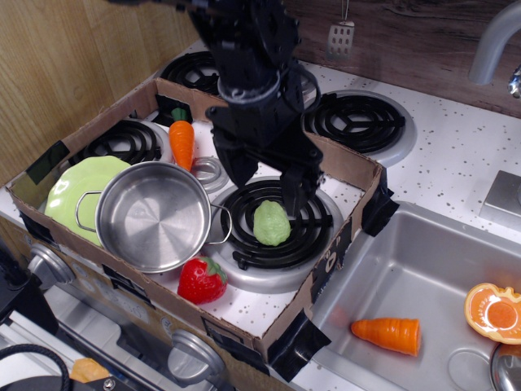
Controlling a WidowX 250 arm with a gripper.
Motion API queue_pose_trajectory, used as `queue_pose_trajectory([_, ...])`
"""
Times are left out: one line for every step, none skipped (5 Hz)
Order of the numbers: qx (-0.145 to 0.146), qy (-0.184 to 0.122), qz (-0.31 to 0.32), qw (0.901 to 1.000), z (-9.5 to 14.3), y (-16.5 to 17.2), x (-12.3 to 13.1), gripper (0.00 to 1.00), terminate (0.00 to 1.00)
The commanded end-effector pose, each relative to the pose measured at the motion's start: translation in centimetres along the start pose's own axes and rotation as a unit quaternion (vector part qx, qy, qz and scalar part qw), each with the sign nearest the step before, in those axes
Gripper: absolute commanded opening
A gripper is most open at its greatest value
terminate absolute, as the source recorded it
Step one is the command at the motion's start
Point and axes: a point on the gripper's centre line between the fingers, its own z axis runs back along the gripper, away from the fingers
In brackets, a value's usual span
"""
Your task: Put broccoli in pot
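Down to the left of the gripper (pixel 266 189): steel pot (pixel 153 215), upright, overlapping a light-green plate (pixel 75 194). Black gripper itself poised over the front burner (pixel 277 229), fingers spread wide, gripping nothing. Just below and between those fingers, apart from them: pale-green broccoli (pixel 271 223) lying on the burner coil. Lower left: strawberry (pixel 201 280).

The gripper (pixel 269 186) hangs with its jaws apart just at 12 o'clock of the broccoli (pixel 271 223), which lies on a black burner (pixel 317 224); the pot (pixel 153 214) stands at its 9 o'clock.
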Motion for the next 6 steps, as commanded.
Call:
queue_pose_trajectory([-0.007,-0.014,0.006,0.9999,-2.1,1.1,-0.1,1.00,0.00])
queue_pose_trajectory([-0.014,-0.023,-0.013,0.9996,-3.2,2.2,0.6,1.00,0.00])
queue_pose_trajectory([-0.022,-0.029,-0.016,0.9992,-4.3,2.7,0.9,1.00,0.00])
queue_pose_trajectory([-0.032,-0.036,-0.009,0.9988,-5.4,2.5,0.5,1.00,0.00])
queue_pose_trajectory([-0.017,-0.040,-0.018,0.9989,-5.2,2.4,0.6,0.00,0.00])
queue_pose_trajectory([0.000,-0.037,-0.028,0.9989,-4.2,2.5,1.1,0.00,0.00])
